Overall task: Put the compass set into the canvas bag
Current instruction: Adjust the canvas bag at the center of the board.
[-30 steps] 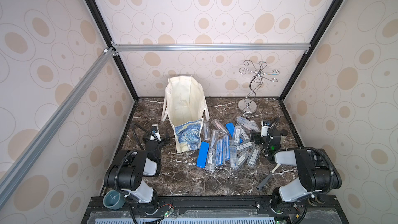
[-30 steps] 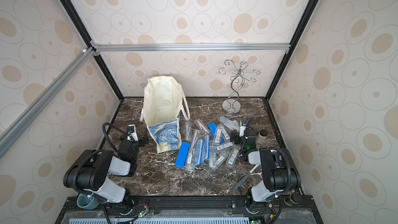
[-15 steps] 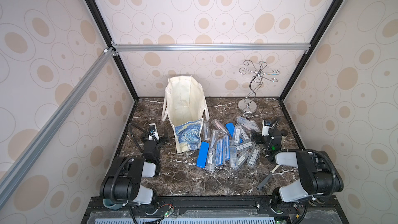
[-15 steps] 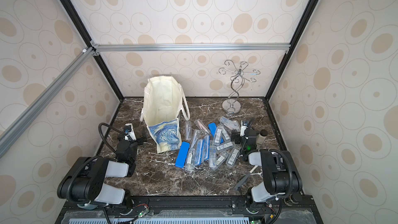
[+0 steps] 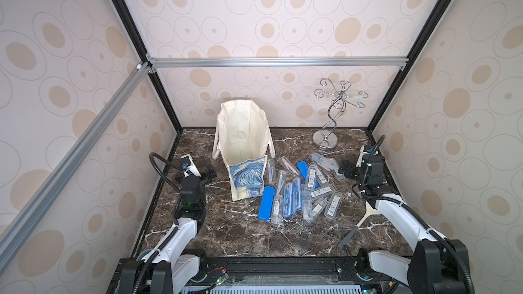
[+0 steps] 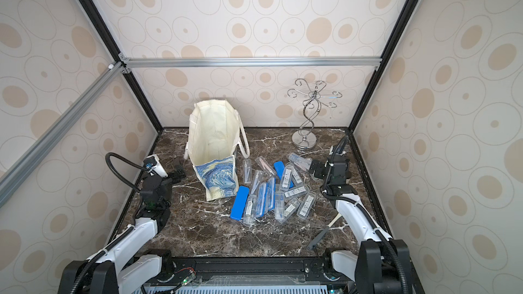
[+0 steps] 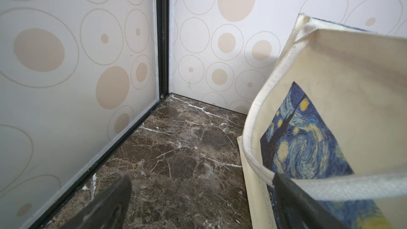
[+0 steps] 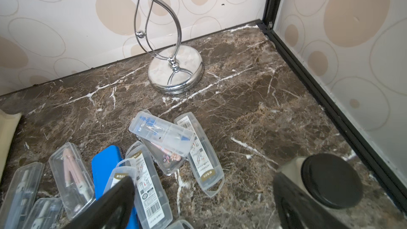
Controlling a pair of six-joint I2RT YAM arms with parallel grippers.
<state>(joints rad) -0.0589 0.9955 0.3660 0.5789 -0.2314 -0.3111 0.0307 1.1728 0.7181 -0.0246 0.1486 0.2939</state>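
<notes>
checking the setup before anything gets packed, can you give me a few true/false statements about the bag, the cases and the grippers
1. The canvas bag stands upright with its mouth open. True.
2. The left gripper is shut on a bag handle. False: it is open, gripping nothing.
3. The compass cases lie on the tabletop, outside the bag. True.
4. The silver stand has toppled over. False: it stands upright at the back.
5. The right gripper holds a blue case. False: it is open and empty.

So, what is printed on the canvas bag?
The canvas bag shows blue-and-yellow starry swirls; clearest in the left wrist view.
</notes>
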